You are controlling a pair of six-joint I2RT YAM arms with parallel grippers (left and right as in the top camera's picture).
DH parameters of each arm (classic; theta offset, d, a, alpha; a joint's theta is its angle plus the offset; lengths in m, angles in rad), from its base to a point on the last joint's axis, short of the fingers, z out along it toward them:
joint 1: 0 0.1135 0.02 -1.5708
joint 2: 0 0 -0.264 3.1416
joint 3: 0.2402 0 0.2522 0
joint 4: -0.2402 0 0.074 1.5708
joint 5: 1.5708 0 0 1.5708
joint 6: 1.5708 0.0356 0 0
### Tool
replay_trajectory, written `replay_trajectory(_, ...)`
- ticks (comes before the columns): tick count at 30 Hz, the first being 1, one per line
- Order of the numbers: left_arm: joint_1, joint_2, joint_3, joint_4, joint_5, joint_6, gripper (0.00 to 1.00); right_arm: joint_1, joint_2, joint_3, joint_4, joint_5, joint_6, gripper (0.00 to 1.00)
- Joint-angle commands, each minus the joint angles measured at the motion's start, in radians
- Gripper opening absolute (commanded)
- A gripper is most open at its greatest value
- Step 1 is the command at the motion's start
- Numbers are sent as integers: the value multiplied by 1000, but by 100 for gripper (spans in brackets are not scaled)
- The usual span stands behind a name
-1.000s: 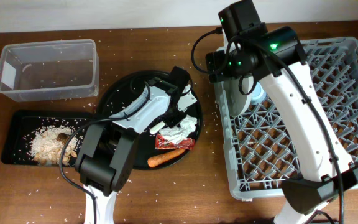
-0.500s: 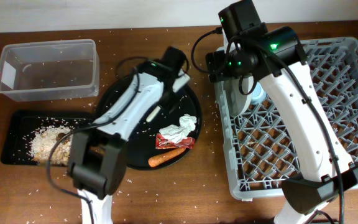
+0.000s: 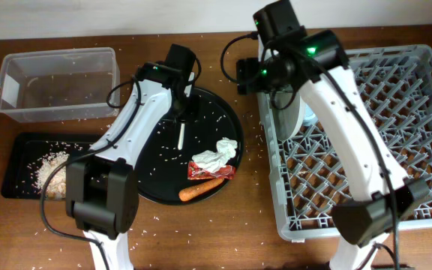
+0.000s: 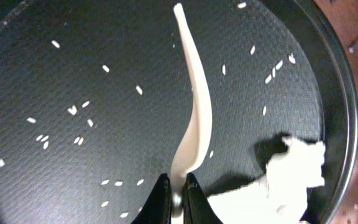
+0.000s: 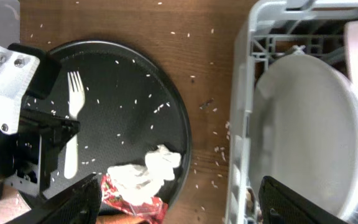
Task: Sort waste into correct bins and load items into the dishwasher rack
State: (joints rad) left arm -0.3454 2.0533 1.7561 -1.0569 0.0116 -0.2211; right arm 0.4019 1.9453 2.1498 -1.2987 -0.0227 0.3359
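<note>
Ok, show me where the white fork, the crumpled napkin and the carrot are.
white fork (image 4: 197,112), left wrist view, middle of its handle.
crumpled napkin (image 3: 219,152), overhead view, centre of the wad.
carrot (image 3: 201,192), overhead view, midway along its length.

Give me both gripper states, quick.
Left gripper: closed on one end of the white fork.
Right gripper: open, holding nothing.
</note>
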Motion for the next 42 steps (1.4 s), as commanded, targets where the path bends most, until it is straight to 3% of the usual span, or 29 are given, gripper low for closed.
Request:
replay_trajectory(1,3,100,-9,9,19,-78,6,29,36,-10,21,-35,14,80)
replay_trajectory(2,3,125,-9,8,20,-78,22,36,38,-10,32,-35,14,80)
replay_trajectory(4,3,135,-9,9,19,-78,41,47,38,-10,47,-38,19,80)
replay_trajectory(6,13,134,5,8,19,-78,47,58,38,-10,63,-38,21,80)
replay_trajectory(11,189,121,241,-174,58,-78,49,84,54,-14,115,-38,57,80)
replay_trajectory(12,294,105,354,-220,117,-78,49,97,80,-14,137,-58,71,80)
replay_trajectory(17,484,78,415,-197,124,-77,52,211,273,-14,268,-97,179,75)
replay_trajectory(21,503,78,415,-209,122,-77,52,267,448,-13,407,-71,265,70)
replay_trajectory(28,503,78,415,-216,78,-77,53,266,595,-14,448,-75,309,67)
replay_trajectory(30,503,78,415,-217,78,-77,53,266,605,-14,480,-75,307,56)
replay_trajectory(31,503,78,415,-221,77,-77,53,266,605,-14,499,-75,289,37)
replay_trajectory(33,503,78,415,-224,78,-77,53,264,605,-13,504,-74,290,18)
replay_trajectory(34,503,78,415,-224,78,-77,53,264,605,-14,504,-71,289,14)
replay_trajectory(37,503,78,415,-224,78,-77,53,265,605,-14,503,-71,264,5)
replay_trajectory(42,503,78,415,-224,78,-77,53,265,605,-13,481,-74,240,4)
